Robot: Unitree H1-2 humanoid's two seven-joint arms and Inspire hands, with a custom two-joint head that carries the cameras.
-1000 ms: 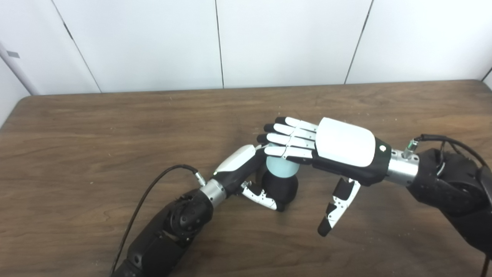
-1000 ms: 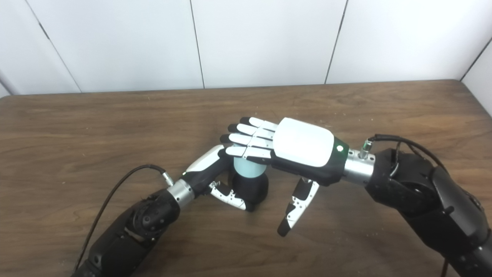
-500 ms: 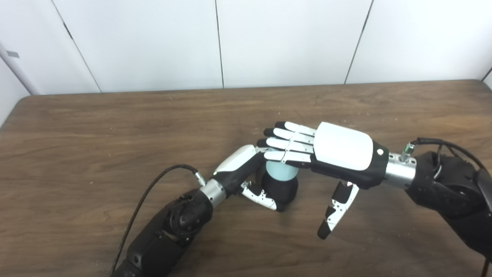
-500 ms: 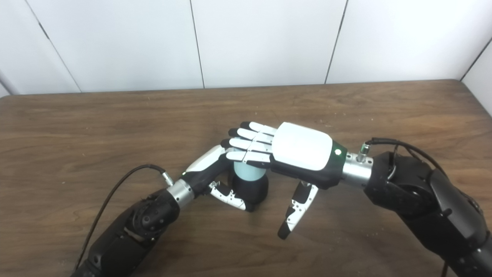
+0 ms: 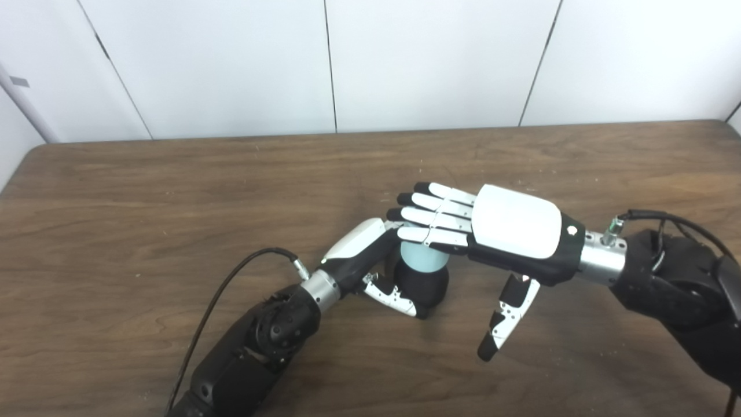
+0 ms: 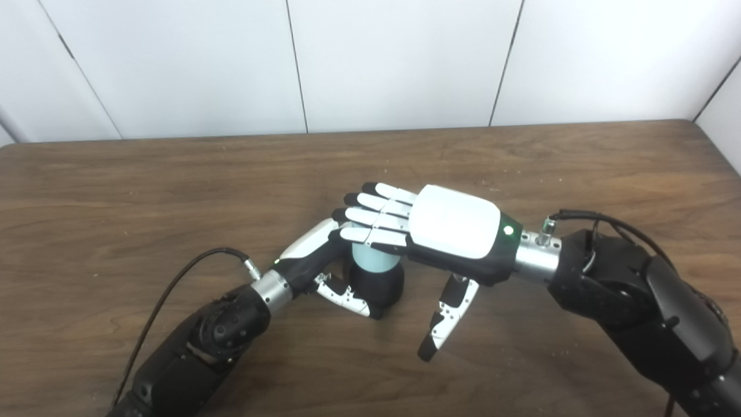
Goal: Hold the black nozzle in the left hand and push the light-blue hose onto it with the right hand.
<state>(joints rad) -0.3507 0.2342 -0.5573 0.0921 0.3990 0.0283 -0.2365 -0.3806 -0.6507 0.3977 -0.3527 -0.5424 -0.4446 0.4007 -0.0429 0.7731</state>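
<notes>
The black nozzle [image 5: 425,285] stands upright on the wooden table [image 5: 173,197], and my left hand [image 5: 370,255] is wrapped around it from the left, thumb across its front. The light-blue hose [image 5: 422,259] sits on top of the nozzle. My right hand [image 5: 492,226] lies flat, palm down, with its straight fingers [image 5: 437,217] resting on the hose's top end; its thumb hangs down apart to the right. The hose's top is hidden under those fingers.
A black cable [image 5: 231,289] loops from my left wrist over the table. The table's back edge meets a white panelled wall [image 5: 370,63].
My right hand has sunk slightly, and the light-blue hose shows a little shorter above the nozzle. My left hand has not moved.
</notes>
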